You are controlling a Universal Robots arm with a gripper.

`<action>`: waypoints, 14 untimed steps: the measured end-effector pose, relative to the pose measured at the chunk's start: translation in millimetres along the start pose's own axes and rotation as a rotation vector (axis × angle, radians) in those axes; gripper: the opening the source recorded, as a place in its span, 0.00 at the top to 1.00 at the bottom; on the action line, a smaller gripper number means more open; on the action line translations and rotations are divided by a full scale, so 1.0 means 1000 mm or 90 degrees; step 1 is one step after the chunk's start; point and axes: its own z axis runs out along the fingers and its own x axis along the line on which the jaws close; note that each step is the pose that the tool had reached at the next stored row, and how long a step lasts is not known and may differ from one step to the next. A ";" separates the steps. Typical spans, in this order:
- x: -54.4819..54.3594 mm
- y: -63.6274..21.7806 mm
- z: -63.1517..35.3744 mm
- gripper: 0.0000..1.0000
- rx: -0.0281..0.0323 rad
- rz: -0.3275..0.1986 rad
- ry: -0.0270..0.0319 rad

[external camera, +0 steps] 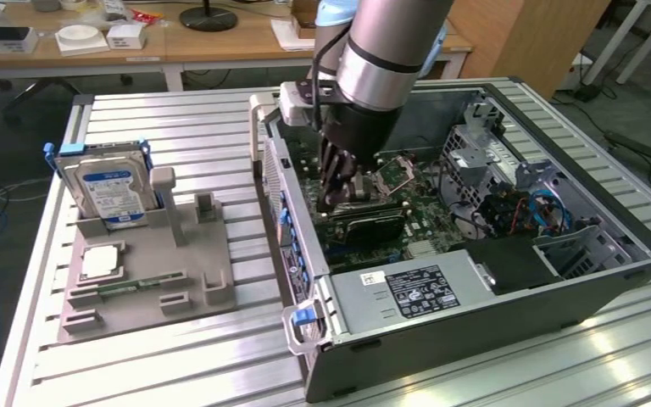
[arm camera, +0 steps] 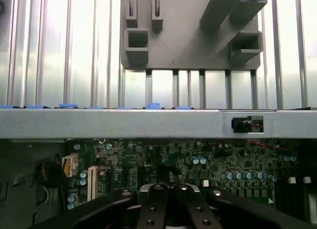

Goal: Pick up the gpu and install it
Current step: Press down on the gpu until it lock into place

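One arm reaches down into your open computer case (external camera: 597,280), its gripper (external camera: 335,202) with fingers drawn together just above the gpu (external camera: 371,224), which lies low on the green motherboard (arm camera: 208,162). Beside the case, your grey parts tray (external camera: 190,254) holds an upright hard drive (external camera: 108,188).

- Landmark: open PC case (external camera: 597,280) on the slatted table (external camera: 167,373).
- Gripper (external camera: 337,200) inside the case, over the motherboard (external camera: 422,208).
- GPU (external camera: 369,222) in the case, under the gripper, seated on the motherboard.
- Power supply (external camera: 410,292) at the case's near end.
- Parts holder (external camera: 150,271) beside the case, on the exterior view's left.
- Hard drive (external camera: 108,191) upright in the holder's far corner.
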 end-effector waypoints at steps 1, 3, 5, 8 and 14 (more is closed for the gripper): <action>-0.001 -0.0009 -0.0002 0.90 -0.0103 0.000 0.0004; -0.001 -0.0050 -0.0007 0.90 -0.0289 0.001 0.0018; -0.001 -0.0085 -0.0013 0.90 -0.0464 0.002 0.0028; -0.002 -0.0110 -0.0017 0.90 -0.0728 0.003 0.0051; -0.005 -0.0179 -0.0027 0.90 -0.1132 0.006 0.0121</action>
